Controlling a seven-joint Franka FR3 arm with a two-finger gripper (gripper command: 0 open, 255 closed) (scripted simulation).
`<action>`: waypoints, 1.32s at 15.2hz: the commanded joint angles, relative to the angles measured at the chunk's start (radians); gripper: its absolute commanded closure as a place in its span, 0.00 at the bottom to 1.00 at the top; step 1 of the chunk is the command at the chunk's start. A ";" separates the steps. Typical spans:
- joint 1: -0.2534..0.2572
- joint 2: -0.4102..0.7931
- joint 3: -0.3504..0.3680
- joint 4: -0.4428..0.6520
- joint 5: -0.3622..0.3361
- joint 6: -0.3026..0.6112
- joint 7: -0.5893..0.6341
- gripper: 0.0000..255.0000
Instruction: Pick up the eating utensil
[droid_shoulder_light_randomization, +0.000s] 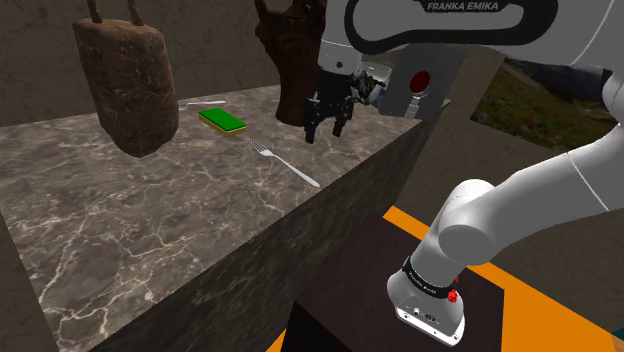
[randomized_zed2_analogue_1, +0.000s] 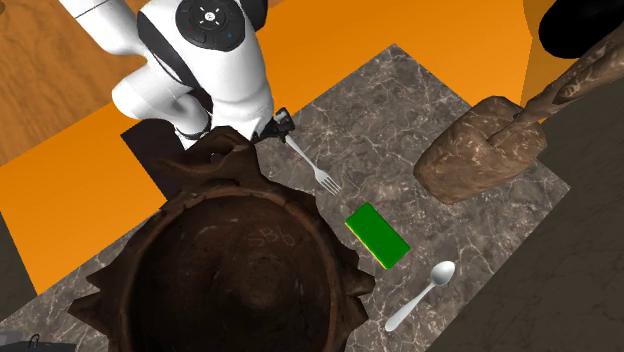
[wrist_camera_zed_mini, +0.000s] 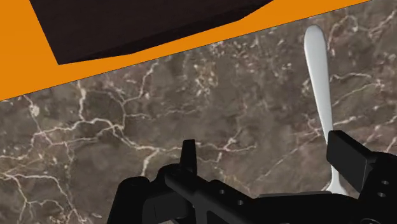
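Note:
A silver fork (droid_shoulder_light_randomization: 285, 161) lies flat on the dark marble counter (droid_shoulder_light_randomization: 120, 220), tines toward the green sponge, handle end toward the counter's edge. From above, the fork (randomized_zed2_analogue_1: 312, 165) sits just beyond my gripper (randomized_zed2_analogue_1: 280, 125). My black gripper (droid_shoulder_light_randomization: 325, 127) hangs open a little above the counter, up and to the right of the handle end. In the wrist view the fork's handle (wrist_camera_zed_mini: 320, 83) runs down to the inner edge of one finger (wrist_camera_zed_mini: 348, 159); my gripper (wrist_camera_zed_mini: 267, 159) holds nothing. A silver spoon (randomized_zed2_analogue_1: 422, 295) lies farther off, past the sponge.
A green sponge (droid_shoulder_light_randomization: 222, 121) lies between fork and spoon. A big dark brown jagged-rimmed pot (randomized_zed2_analogue_1: 240, 270) stands close beside the gripper. A brown bell-shaped lump (droid_shoulder_light_randomization: 125, 85) stands at the left of the counter. The counter edge (wrist_camera_zed_mini: 159, 54) drops to orange floor and the dark stand (wrist_camera_zed_mini: 140, 25).

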 joint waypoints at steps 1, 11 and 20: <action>0.002 0.053 0.027 0.021 0.004 0.051 0.037 0.00; 0.005 0.322 0.129 0.191 -0.039 0.216 0.201 0.00; 0.006 0.342 0.134 0.121 -0.041 0.305 0.205 1.00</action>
